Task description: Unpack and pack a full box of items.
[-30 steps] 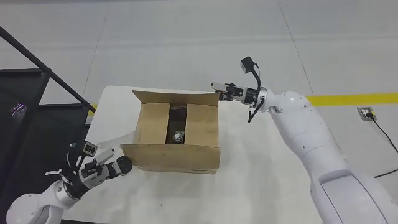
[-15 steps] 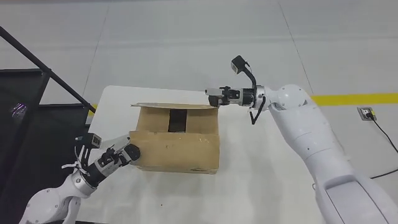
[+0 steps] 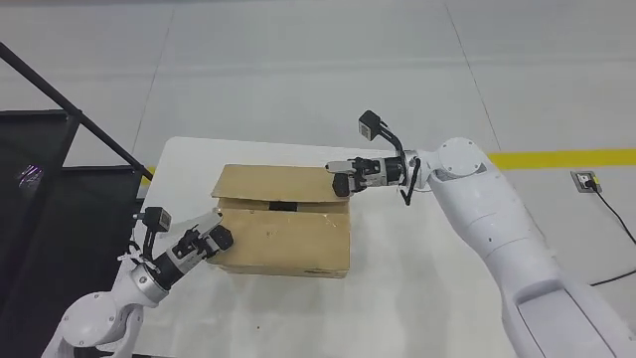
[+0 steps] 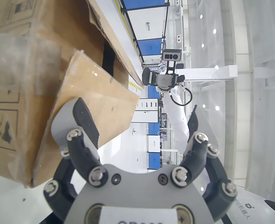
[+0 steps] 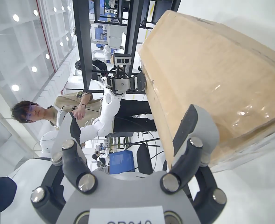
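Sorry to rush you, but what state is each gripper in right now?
Left gripper: open, holding nothing, at a flap of the cardboard box.
Right gripper: open, holding nothing, at another flap.

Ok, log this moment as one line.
box: on table, top flaps nearly shut, dark slit between | left gripper: open, at near flap | right gripper: open, at far flap
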Robot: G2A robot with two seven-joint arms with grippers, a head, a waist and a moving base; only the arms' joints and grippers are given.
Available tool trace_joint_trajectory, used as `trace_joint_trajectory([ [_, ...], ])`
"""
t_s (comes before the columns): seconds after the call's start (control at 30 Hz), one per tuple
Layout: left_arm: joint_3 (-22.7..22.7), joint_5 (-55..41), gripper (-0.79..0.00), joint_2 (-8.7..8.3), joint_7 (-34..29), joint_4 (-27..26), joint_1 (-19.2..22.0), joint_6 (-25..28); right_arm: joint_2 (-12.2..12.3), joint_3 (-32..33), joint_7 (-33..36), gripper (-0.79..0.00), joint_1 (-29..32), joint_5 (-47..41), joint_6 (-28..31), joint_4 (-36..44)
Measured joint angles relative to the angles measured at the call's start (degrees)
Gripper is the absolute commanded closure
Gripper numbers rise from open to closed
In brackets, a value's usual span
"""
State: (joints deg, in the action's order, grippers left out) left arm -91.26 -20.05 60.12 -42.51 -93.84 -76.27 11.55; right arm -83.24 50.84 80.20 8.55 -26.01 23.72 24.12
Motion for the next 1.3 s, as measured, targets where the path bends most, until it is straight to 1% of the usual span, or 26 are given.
trace_joint_trajectory([
  [0.13, 1.2, 1.5, -0.785, 0.12, 1.1, 0.1, 0.3, 0.7, -0.9, -0.8, 0.1, -0.785, -0.5, 0.0, -2.2, -1.4],
  [0.5, 1.9, 1.2, -0.785, 0.3, 3.1, 0.4, 0.9, 1.5, -1.8, -1.2, 0.7, -0.785, 1.1, -0.1, -3.8, -2.3],
  [0.83, 1.9, 2.0, -0.785, 0.31, 4.0, 1.5, 1.6, 1.5, -1.3, 0.3, 0.0, -0.785, 2.5, -0.9, -3.5, -0.7],
  [1.03, 2.5, 2.8, -0.785, 0.45, 5.5, 1.7, 1.7, 2.2, -1.1, 0.0, 0.3, -0.785, 3.5, 0.6, -4.9, 1.5],
  [1.3, 2.1, 1.5, -0.785, 0.57, 6.7, 1.6, 1.4, 3.1, -0.7, 0.2, -0.8, -0.785, 5.1, 2.2, -5.4, 3.3],
])
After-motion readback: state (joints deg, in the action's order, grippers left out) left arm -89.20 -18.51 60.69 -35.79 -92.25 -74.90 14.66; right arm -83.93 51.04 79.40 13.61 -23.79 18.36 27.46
